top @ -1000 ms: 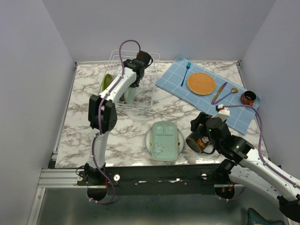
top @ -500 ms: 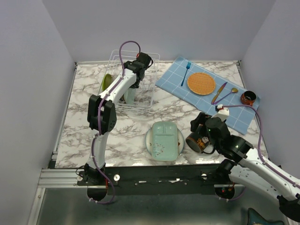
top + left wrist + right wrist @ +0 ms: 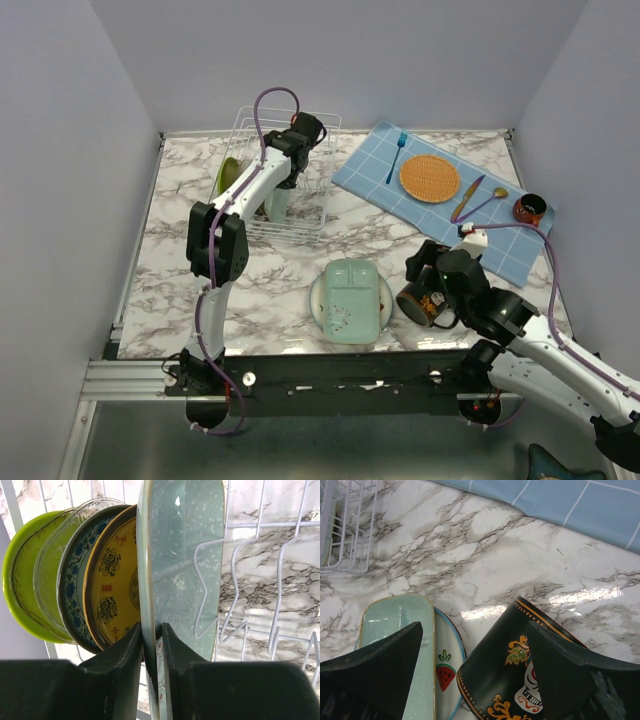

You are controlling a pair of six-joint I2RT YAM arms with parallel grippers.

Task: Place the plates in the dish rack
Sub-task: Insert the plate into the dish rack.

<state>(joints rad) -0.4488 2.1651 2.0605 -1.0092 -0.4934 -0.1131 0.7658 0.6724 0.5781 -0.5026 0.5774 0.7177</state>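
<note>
The white wire dish rack [image 3: 312,205] stands at the back left and holds several upright plates. In the left wrist view they are a lime-green one [image 3: 20,585], a clear glass one, a teal-patterned one [image 3: 75,595], a yellow one [image 3: 112,580] and a mint-green one [image 3: 185,555]. My left gripper [image 3: 151,627] is inside the rack [image 3: 280,585] and slightly open around the rim of the standing mint-green plate [image 3: 277,203]. A second mint-green rounded-square plate [image 3: 350,298] lies on the white watermelon plate [image 3: 445,665] near the front. My right gripper [image 3: 475,625] is open, with the black decorated mug [image 3: 515,670] lying tilted below its fingers.
A blue checked cloth [image 3: 500,245] at the back right carries the orange woven mat [image 3: 430,178], a blue fork [image 3: 396,155], a knife [image 3: 467,197], a spoon [image 3: 485,203] and a small red-rimmed cup [image 3: 528,210]. Walls close in the marble table [image 3: 180,280] on three sides.
</note>
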